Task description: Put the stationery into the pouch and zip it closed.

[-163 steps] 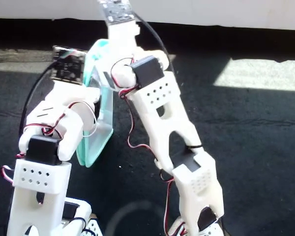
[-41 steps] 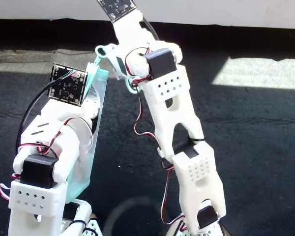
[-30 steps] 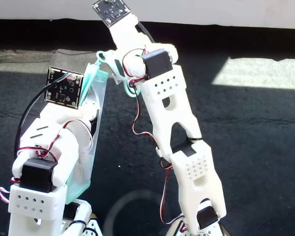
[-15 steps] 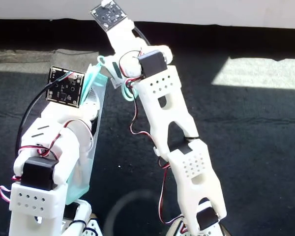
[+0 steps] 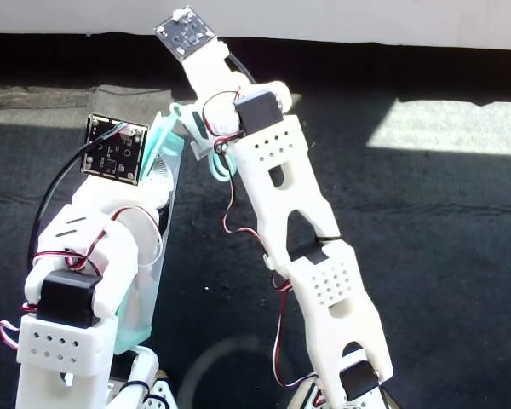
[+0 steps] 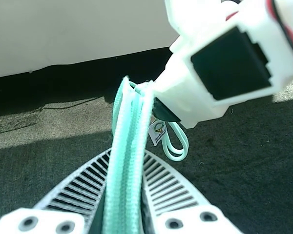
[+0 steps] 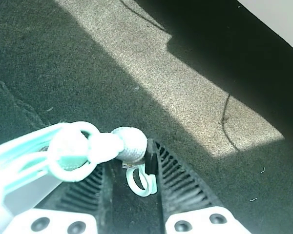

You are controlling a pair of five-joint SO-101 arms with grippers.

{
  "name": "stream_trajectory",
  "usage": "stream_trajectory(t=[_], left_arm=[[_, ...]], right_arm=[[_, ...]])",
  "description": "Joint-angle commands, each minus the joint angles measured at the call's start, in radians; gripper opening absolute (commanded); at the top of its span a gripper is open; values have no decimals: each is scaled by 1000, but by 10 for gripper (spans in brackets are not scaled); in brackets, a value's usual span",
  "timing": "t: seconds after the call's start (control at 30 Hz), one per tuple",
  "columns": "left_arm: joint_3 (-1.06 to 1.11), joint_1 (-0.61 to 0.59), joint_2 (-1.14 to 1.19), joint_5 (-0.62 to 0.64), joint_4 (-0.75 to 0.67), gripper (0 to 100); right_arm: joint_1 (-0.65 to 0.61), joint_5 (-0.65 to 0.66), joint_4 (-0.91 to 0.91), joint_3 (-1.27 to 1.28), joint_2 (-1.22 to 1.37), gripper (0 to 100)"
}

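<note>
A mint translucent pouch hangs edge-on beside the left arm, zipper edge uppermost. In the left wrist view its zipper band runs between the ribbed fingers of my left gripper, which is shut on it. My right gripper sits at the pouch's far top corner. In the right wrist view it is shut on the zipper pull, a grey bead with a mint ring beside it. A small mint cord loop and a tag dangle below that corner.
Dark carpet-like cloth covers the table. A sunlit patch lies at the right and a paler strip at the back left. A white wall borders the far edge. A thin dark crease runs across the cloth.
The right gripper has shifted left and slightly down with the zipper pull, closing on the left gripper. The pouch hangs lower along the left arm.
</note>
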Motion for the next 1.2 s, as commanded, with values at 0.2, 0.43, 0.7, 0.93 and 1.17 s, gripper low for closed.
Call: stream_trajectory(t=[0.2,0.43,0.7,0.93,1.17], left_arm=[[-67,-25,-94,14,-18,9],[-68,-25,-96,15,-18,9],[-110,-25,-96,15,-12,9],[-110,-25,-96,15,-12,9],[-45,-25,-87,52,-71,9]], right_arm=[[21,2,-1,10,53,5],[24,0,-1,1,143,5],[28,0,-22,-1,162,5],[27,0,-12,-12,147,5],[27,5,133,-360,107,5]])
